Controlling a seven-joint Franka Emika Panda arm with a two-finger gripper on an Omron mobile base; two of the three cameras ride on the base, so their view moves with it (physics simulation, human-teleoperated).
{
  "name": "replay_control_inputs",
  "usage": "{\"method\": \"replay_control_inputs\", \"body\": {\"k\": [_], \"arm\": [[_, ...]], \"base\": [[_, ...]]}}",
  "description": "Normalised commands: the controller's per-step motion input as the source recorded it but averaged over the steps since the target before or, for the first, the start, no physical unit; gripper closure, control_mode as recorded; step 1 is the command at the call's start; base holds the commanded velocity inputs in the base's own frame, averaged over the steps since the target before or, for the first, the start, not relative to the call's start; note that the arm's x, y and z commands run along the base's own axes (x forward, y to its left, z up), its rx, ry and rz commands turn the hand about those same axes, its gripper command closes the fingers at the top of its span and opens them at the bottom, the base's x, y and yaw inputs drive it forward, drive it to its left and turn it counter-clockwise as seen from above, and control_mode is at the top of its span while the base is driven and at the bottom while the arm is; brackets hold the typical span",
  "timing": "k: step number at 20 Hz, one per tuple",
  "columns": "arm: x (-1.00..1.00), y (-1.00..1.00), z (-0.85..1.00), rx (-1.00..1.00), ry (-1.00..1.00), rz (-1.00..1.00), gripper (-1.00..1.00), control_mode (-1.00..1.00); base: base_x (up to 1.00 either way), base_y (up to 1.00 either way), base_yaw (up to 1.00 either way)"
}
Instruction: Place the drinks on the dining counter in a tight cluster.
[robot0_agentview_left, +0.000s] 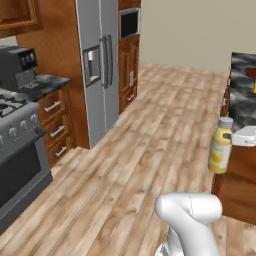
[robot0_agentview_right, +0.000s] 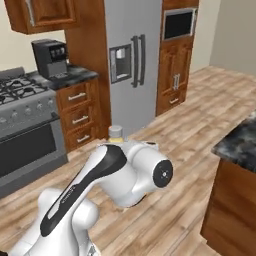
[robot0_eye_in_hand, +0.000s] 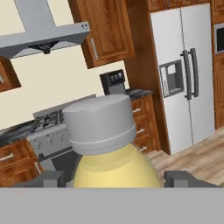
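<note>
Between the spread jaws (robot0_eye_in_hand: 113, 178) sits the yellow juice bottle (robot0_eye_in_hand: 114, 168), one finger on each side.

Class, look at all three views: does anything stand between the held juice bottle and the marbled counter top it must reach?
Nothing visible does. The yellow juice bottle hangs in the gripper beside the dining counter, whose marbled top near it lies bare; a red object sits farther back.
</note>
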Motion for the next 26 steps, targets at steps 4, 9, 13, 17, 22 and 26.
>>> {"method": "replay_control_inputs", "body": {"k": [4, 9, 13, 17, 22, 26], "arm": [[0.0, 0.0, 0.0, 0.0, 0.0, 0.0, 1.0, 1.0], [0.0, 0.0, 0.0, 0.0, 0.0, 0.0, 1.0, 1.0], [0.0, 0.0, 0.0, 0.0, 0.0, 0.0, 1.0, 1.0], [0.0, 0.0, 0.0, 0.0, 0.0, 0.0, 1.0, 1.0], [0.0, 0.0, 0.0, 0.0, 0.0, 0.0, 1.0, 1.0], [0.0, 0.0, 0.0, 0.0, 0.0, 0.0, 1.0, 1.0]], "base": [[0.96, 0.64, -0.46], [1.0, 0.81, -0.41], [0.86, 0.69, -0.73], [0.69, 0.57, -0.82], [0.8, 0.65, -0.77], [1.0, 0.99, -0.52]]}}
